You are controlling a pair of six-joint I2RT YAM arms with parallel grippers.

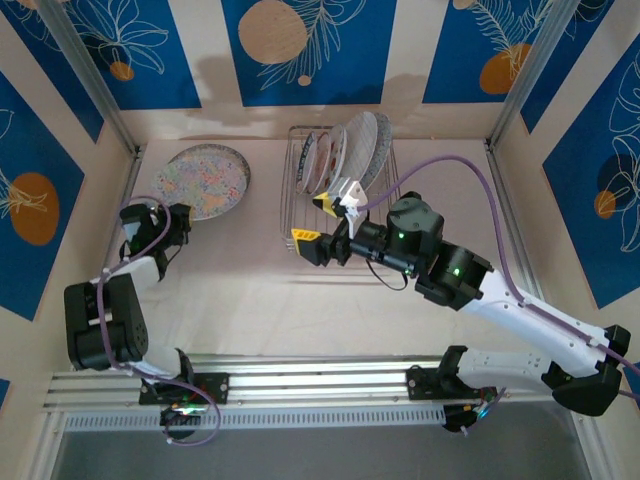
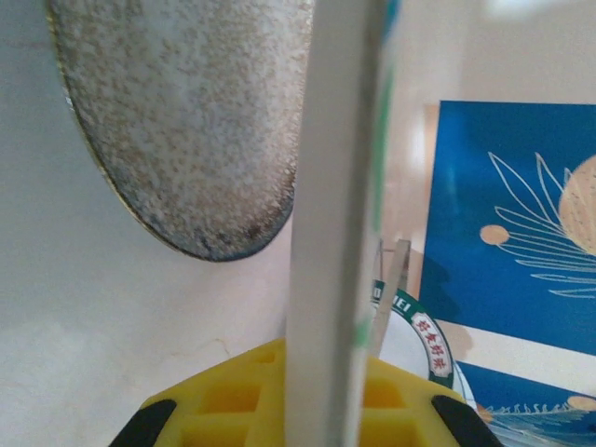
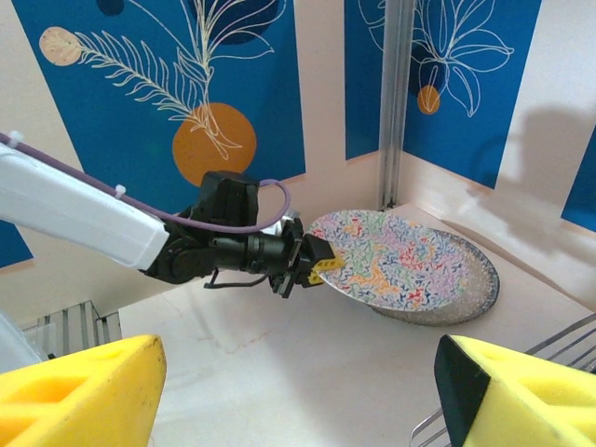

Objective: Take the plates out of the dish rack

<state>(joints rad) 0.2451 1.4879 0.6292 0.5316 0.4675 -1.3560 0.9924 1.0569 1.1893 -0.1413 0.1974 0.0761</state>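
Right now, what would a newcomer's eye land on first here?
The squiggle plate at the table's far left, pinched at its rim by the left hand over a grey plate. Then the right hand, open in front of the rack, where plates stand on edge.

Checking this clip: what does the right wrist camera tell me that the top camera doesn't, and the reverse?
Right wrist: the squiggle-patterned plate looks tipped up at its gripped edge, off a speckled grey plate beneath. Top: several plates standing in the dish rack. Shared: the left gripper shut on the patterned plate's rim, and the right gripper open by the rack.
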